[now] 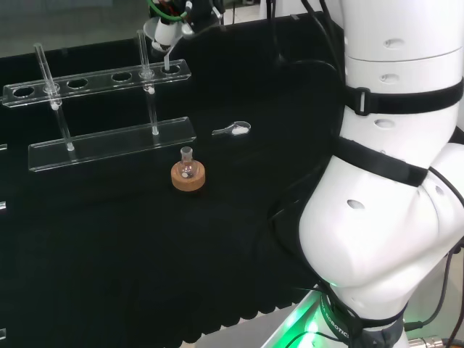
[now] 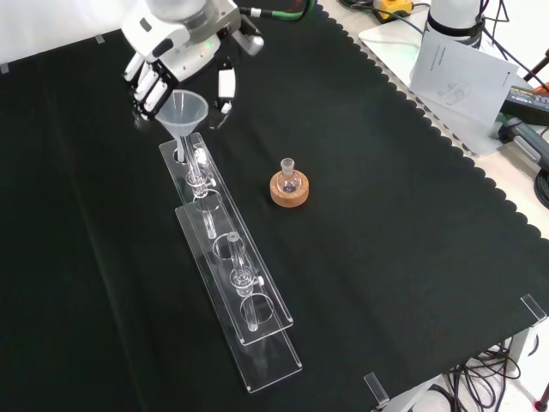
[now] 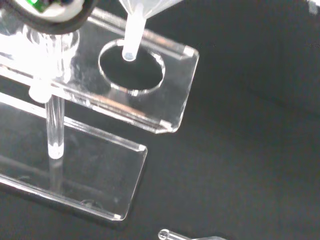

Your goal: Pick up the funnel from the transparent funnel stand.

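Observation:
The clear funnel hangs by its cone in the hand, whose fingers and thumb curl round it from both sides. It is at the far end of the transparent stand in the front view. In the wrist view the funnel's stem tip hovers just over the end hole of the stand's top shelf, upright and apart from the rim. In the head view the hand is over the right end of the stand.
A small round flask sits on a cork ring beside the stand. A small clear piece lies on the cloth right of the stand in the head view. Papers and cables lie past the cloth's edge.

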You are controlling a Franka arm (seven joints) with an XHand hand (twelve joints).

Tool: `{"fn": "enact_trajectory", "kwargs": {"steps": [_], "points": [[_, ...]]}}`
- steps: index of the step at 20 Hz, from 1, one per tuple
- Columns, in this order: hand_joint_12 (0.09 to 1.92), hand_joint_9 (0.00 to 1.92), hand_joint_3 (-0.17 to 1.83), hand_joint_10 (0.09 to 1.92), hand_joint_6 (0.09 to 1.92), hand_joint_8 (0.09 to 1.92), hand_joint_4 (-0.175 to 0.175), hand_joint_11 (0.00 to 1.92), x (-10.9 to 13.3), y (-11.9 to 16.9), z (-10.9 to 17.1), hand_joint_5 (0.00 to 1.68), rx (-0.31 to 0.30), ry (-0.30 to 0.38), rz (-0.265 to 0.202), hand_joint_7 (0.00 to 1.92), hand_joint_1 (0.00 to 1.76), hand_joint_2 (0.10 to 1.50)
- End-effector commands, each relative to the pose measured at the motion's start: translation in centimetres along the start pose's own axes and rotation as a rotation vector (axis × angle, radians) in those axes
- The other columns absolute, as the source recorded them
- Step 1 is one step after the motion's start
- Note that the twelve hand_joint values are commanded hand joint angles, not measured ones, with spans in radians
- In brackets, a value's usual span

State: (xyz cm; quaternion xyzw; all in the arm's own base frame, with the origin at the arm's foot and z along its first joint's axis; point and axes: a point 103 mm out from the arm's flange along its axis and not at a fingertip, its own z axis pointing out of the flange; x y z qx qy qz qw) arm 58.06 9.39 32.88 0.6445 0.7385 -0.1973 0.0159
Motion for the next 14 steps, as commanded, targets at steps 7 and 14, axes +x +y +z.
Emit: {"fn": "enact_trajectory", "kwargs": {"steps": [7, 14], "points": [[1.33, 0.86, 0.61, 0.57, 0.09, 0.74, -0.05, 0.46, 1.1, -9.0, -4.7, 0.54, -0.011, -0.107, 0.096, 0.55, 0.86, 0.71], [1.33, 0.87, 0.62, 0.57, 0.09, 0.74, -0.049, 0.46, 3.0, -13.9, -3.9, 0.54, 0.019, -0.131, 0.13, 0.55, 0.86, 0.71]]}}
